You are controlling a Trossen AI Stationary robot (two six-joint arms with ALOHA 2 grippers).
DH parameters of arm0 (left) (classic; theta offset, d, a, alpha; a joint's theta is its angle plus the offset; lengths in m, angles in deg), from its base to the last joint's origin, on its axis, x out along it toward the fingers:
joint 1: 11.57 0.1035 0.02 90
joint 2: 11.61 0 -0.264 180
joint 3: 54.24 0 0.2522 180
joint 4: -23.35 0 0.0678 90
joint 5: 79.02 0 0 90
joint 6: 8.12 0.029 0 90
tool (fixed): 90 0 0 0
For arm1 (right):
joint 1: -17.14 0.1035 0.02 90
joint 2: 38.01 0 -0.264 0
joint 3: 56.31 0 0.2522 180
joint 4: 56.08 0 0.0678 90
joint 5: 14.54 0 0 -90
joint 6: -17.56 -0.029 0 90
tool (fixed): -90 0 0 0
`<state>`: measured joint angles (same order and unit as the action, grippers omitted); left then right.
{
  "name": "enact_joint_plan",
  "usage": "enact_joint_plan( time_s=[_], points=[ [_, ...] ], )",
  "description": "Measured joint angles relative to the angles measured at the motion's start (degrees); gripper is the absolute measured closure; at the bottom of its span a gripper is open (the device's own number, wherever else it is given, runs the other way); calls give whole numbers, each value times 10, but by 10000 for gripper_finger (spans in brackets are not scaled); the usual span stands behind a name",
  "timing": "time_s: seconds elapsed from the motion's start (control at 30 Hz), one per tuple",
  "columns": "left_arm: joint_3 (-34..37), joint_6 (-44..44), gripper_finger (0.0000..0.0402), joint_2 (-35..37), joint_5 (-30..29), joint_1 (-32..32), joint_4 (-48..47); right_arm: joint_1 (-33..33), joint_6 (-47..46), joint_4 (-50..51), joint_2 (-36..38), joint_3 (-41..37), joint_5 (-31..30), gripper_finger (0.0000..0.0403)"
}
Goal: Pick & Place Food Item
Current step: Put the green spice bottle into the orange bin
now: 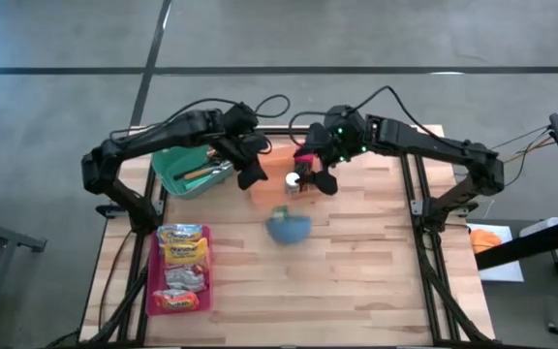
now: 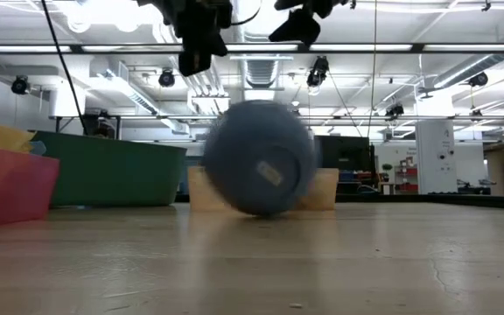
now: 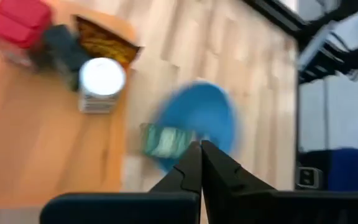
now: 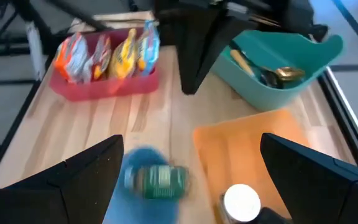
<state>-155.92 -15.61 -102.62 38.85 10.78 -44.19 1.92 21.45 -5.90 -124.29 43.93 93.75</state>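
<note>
Left tool [image 1: 252, 177] hangs above the bench, fingers [image 3: 199, 171] pressed together, nothing between them; it sits just beside the flat orange plastic tray [image 1: 277, 180], near the tray's left edge. Right tool [image 1: 320, 183] hovers over the same tray's right side, jaws spread wide, empty; its fingers [image 4: 86, 171] frame the tray in the right wrist view. Small green-labelled food packet [image 1: 281, 213] lies on the rim of the round blue bowl [image 1: 288, 229], which shows smeared with motion blur on the light wooden bench [image 1: 376, 271], just in front of the orange tray; whether the packet is fully inside the bowl, cannot tell. On the tray: a small white-capped jar [image 1: 293, 180], upright, between the two tools; a pink-red block [image 1: 303, 158] at the tray's far edge. Teal plastic bin [image 1: 190, 170] with wooden and metal utensils sits at the far left, under the left arm. Long red plastic tray [image 1: 180, 269] of bagged snacks lies at the near left of the bench, well apart from the bowl.
</note>
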Motion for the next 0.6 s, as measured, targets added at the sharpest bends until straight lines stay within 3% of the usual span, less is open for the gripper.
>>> enact_joint_plan(
  time_s=[0.6],
  points=[
    [1, 74, 401, 0, -13, 7, -31, 6, -67, 54, 26, -5, 13, 28]
  ],
)
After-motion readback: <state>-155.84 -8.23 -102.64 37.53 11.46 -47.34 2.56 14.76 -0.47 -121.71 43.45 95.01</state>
